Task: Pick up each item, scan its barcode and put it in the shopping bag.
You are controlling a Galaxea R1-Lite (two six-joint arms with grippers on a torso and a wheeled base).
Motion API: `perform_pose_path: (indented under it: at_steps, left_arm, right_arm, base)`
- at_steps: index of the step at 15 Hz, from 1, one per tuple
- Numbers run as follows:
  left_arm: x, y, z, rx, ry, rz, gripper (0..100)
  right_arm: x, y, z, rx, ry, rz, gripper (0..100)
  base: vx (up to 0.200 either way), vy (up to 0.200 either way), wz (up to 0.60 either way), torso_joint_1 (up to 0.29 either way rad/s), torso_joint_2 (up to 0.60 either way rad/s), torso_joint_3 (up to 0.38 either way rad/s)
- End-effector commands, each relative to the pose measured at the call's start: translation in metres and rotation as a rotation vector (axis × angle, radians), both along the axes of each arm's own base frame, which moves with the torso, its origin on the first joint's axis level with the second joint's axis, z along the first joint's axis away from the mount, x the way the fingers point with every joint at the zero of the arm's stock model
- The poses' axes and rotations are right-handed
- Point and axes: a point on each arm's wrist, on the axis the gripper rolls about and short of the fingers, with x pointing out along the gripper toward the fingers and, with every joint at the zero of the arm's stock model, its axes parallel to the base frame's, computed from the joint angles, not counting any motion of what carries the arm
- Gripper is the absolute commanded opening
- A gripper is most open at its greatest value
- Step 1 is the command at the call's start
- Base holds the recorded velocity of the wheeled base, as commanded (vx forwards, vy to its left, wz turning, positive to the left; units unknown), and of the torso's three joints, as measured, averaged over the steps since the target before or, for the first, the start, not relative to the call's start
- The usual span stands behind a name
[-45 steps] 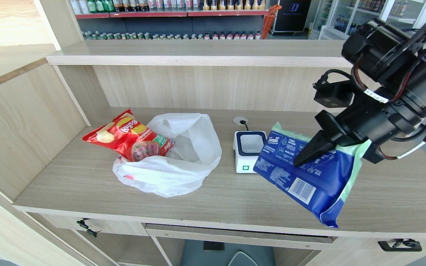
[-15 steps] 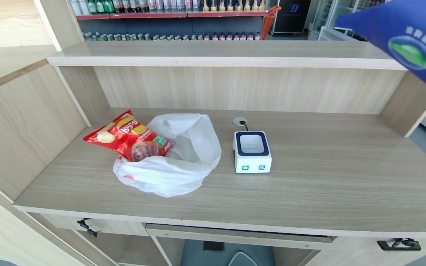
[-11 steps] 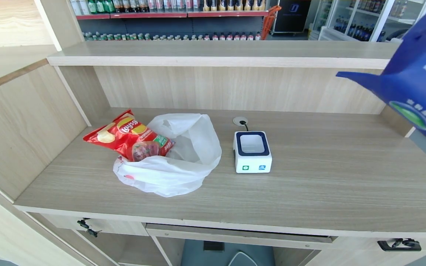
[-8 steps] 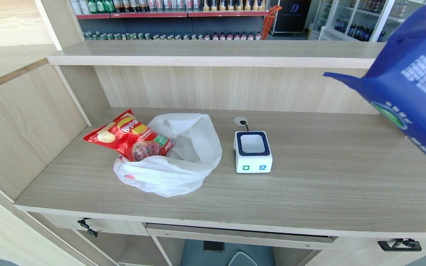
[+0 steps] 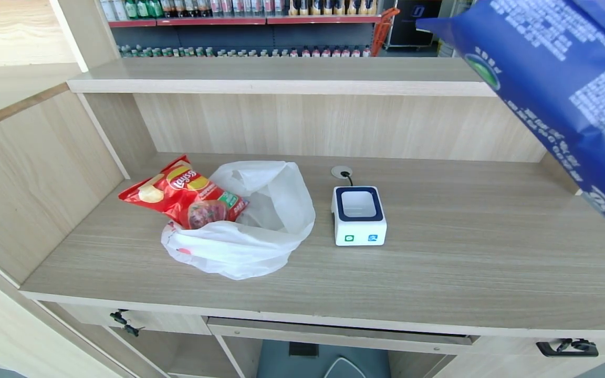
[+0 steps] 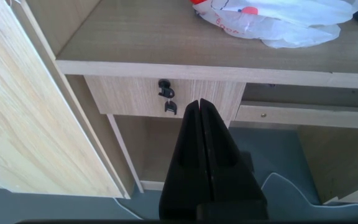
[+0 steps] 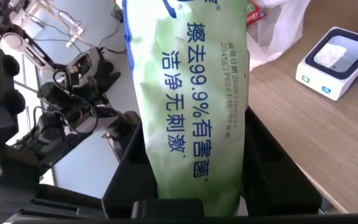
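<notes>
The right fingers [image 7: 277, 163] clamp the pack [image 7: 191, 99] between them, high over the table [image 5: 439, 252], with the scanner [image 7: 336, 62] beyond their tips. The left fingers [image 6: 188, 149] are pressed together and empty, the bag [image 6: 291, 25] beyond them.

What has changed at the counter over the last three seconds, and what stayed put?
The right gripper, still clamped on the blue pack, has lifted it from low beside the scanner to high on the right, close to the head camera. The chips bag, white shopping bag and scanner have not moved.
</notes>
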Motion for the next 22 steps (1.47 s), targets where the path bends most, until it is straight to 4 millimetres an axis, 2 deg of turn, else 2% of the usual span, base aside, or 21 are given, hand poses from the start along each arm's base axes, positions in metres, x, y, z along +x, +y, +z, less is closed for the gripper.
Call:
perform_pose_path:
  at_steps: [1,11,18,19,22]
  left_arm:
    - [0.000,0.000,0.000,0.000,-0.001,0.001,0]
    - [0.000,0.000,0.000,0.000,0.001,0.000,0]
    - [0.000,0.000,0.000,0.000,0.001,0.000,0]
    - [0.000,0.000,0.000,0.000,0.001,0.001,0]
    - [0.000,0.000,0.000,0.000,0.001,0.000,0]
  right_arm:
    - [0.016,0.012,-0.002,-0.010,0.020,0.006,0]
    - [0.023,0.040,0.004,0.120,0.072,0.095,0]
    - [0.019,0.036,0.005,0.126,0.065,0.098,0]
    - [0.016,0.034,0.000,0.107,0.055,0.099,0]
    - [0.018,0.020,-0.013,-0.050,-0.166,0.058,0]
  base:
    - [0.000,0.000,0.00,0.000,0.00,0.000]
    - [0.000,0.000,0.00,0.000,0.00,0.000]
    - [0.000,0.000,0.00,0.000,0.00,0.000]
    - [0.000,0.000,0.00,0.000,0.00,0.000]
    - [0.000,0.000,0.00,0.000,0.00,0.000]
